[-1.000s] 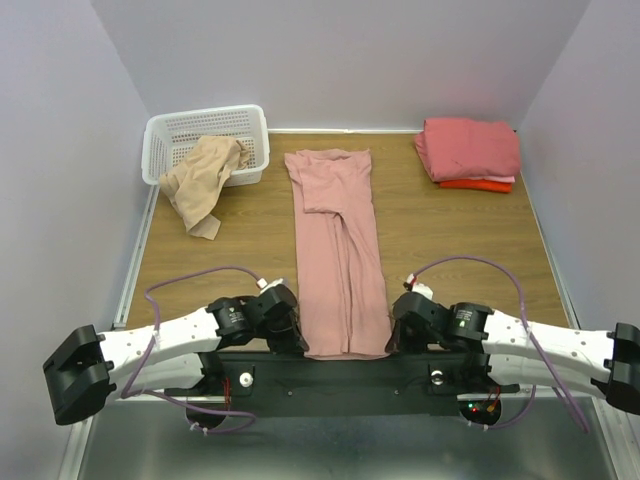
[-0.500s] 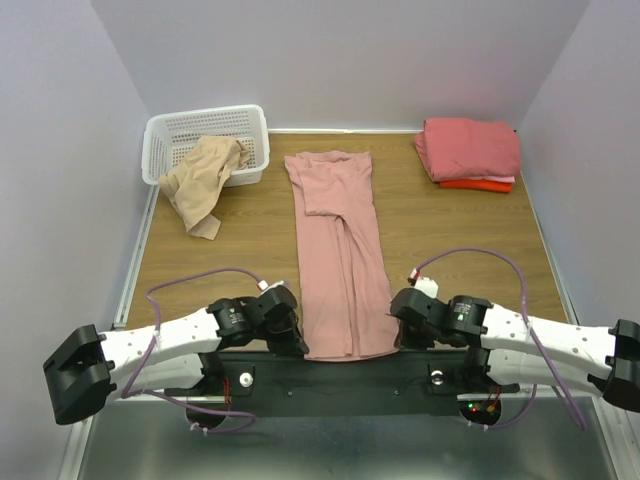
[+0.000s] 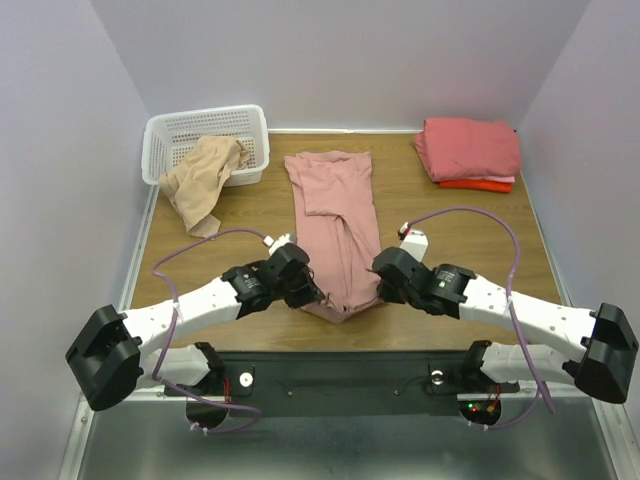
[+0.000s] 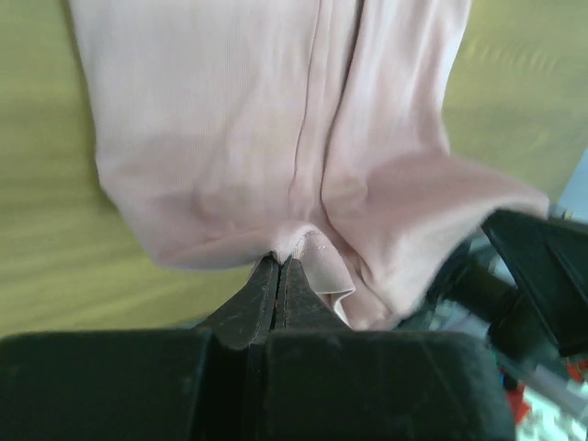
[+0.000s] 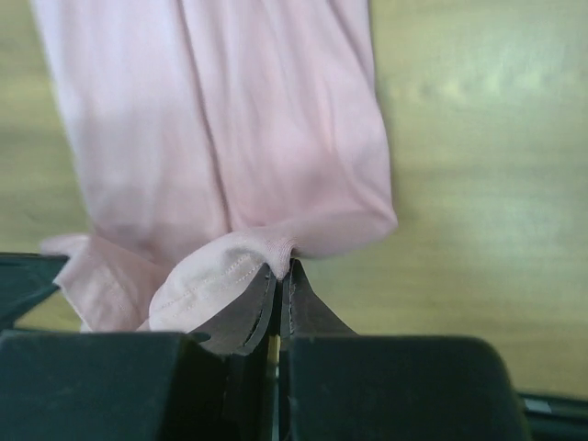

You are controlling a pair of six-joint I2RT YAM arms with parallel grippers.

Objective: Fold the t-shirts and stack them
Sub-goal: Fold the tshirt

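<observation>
Left wrist view: the left jaws are pressed fully together, pinching the near hem of the dusty-pink t-shirt point(image 4: 276, 138) on its left side, with the cloth bunched into a small fold right at the tips. In the right wrist view the right jaws are likewise closed tight, nipping a rolled bit of hem on the same shirt's right side.

The top external view shows both pinched hem ends held up off the counter point(image 3: 450, 240) and over the shirt's own lower part, so its near end doubles back on itself between the two arms. The rest of the shirt lies flat as a long narrow strip, neck end toward the far wall.

Left of the pink shirt, a beige t-shirt point(image 3: 205, 180) spills crumpled over the front rim of a white lattice basket point(image 3: 165, 135) onto the counter. Right of the pink shirt's far end, well apart from it, sits a stack of folded salmon-pink t-shirts point(image 3: 468, 148) with an orange-red one point(image 3: 475, 185) at the bottom.
</observation>
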